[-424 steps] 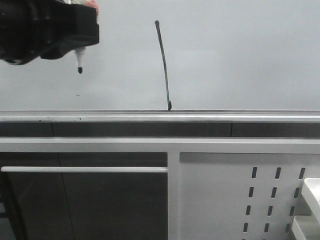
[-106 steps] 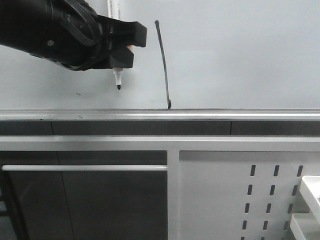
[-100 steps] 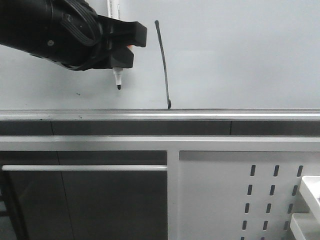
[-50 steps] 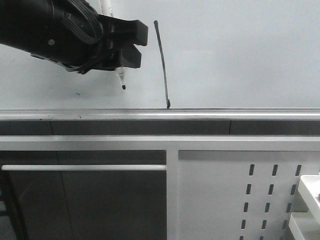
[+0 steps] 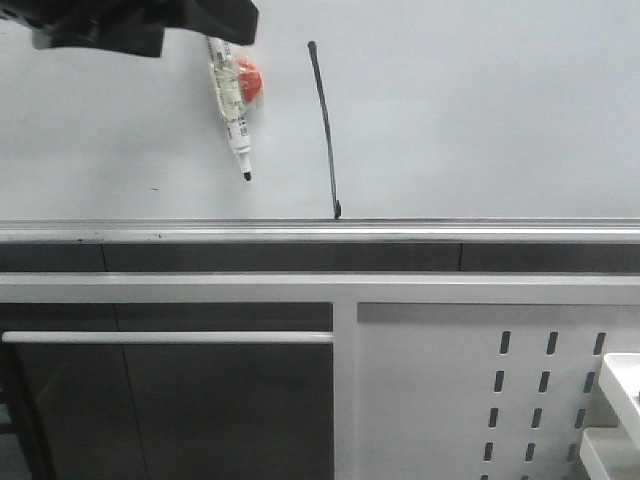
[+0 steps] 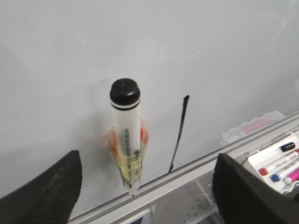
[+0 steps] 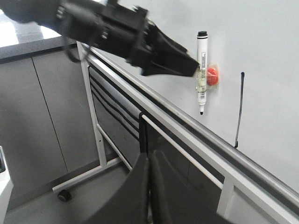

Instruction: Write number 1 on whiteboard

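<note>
The number 1 (image 5: 327, 120) is a thin black, slightly curved stroke on the whiteboard (image 5: 480, 110), ending at the silver rail. It also shows in the left wrist view (image 6: 179, 133) and the right wrist view (image 7: 240, 109). A clear-barrelled marker pen (image 5: 232, 110) hangs tip down on the board beside a red holder, left of the stroke. My left gripper (image 6: 148, 186) is open and empty, drawn back from the pen (image 6: 127, 130), with the jaws wide on both sides. In the front view it sits at the top left (image 5: 215, 15). My right gripper (image 7: 148, 161) is shut and empty, low beside the stand.
The silver bottom rail (image 5: 320, 235) runs under the board. A white perforated panel (image 5: 500, 400) and a white tray (image 5: 625, 400) are at the lower right. A tray of coloured markers (image 6: 280, 163) sits by the rail. A small dark speck (image 5: 154, 188) marks the board.
My left gripper has opened, let go of the marker pen and pulled up and to the left. The pen stays hanging on the board, its red holder now visible.
</note>
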{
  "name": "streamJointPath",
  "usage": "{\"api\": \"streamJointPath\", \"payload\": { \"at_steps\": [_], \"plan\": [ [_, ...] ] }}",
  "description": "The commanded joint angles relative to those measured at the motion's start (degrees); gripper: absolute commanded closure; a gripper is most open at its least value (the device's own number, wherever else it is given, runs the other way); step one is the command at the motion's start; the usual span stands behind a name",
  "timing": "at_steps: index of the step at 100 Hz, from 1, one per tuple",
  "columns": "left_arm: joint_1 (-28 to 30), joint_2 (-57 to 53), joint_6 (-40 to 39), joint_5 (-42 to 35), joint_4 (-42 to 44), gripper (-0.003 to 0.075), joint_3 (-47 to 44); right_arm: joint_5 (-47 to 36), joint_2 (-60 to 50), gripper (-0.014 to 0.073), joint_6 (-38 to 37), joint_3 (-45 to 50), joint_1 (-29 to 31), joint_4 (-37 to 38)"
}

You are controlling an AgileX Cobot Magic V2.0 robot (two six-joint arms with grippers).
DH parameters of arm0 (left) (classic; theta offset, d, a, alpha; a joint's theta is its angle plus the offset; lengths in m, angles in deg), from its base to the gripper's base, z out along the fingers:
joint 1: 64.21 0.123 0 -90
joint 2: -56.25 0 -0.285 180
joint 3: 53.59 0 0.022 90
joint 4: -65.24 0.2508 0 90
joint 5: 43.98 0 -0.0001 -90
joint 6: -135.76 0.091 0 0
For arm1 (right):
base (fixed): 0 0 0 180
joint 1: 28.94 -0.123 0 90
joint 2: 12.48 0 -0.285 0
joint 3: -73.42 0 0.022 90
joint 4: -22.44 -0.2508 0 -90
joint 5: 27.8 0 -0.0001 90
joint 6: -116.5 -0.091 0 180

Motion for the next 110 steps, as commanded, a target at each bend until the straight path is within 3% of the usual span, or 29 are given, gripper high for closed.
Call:
{"api": "streamJointPath", "payload": {
  "at_steps": [1,10,17,24,39,70,110],
  "plan": [
    [0.1,-6.8,0.3,-1.5,0.7,0.0187,-0.9,-2.1,-1.3,0.0636,0.1,-1.4,0.5,-1.0],
    [0.1,-13.4,0.3,-1.4,0.7,0.0191,-4.4,-1.9,-3.5,0.0636,0.1,-1.4,0.5,-1.0],
    [0.1,-19.1,0.3,0.2,0.7,0.0247,-7.0,-1.5,-5.9,0.0636,0.1,-1.4,0.5,-1.0],
    [0.1,-25.4,0.3,2.1,0.8,0.0374,-9.9,0.3,-8.8,0.0642,0.1,-1.4,0.5,0.2],
    [0.1,-40.2,0.3,7.1,4.2,0.0742,-16.0,5.4,-14.9,0.0642,0.1,-1.4,0.5,7.1],
    [0.1,-62.1,0.4,14.7,6.6,0.0740,-20.6,7.2,-19.8,0.0642,0.1,-1.4,0.5,8.5],
    [0.1,-64.8,0.4,16.0,6.5,0.0740,-20.6,7.0,-19.8,0.0642,0.1,-1.4,0.5,8.5]
  ]
}}
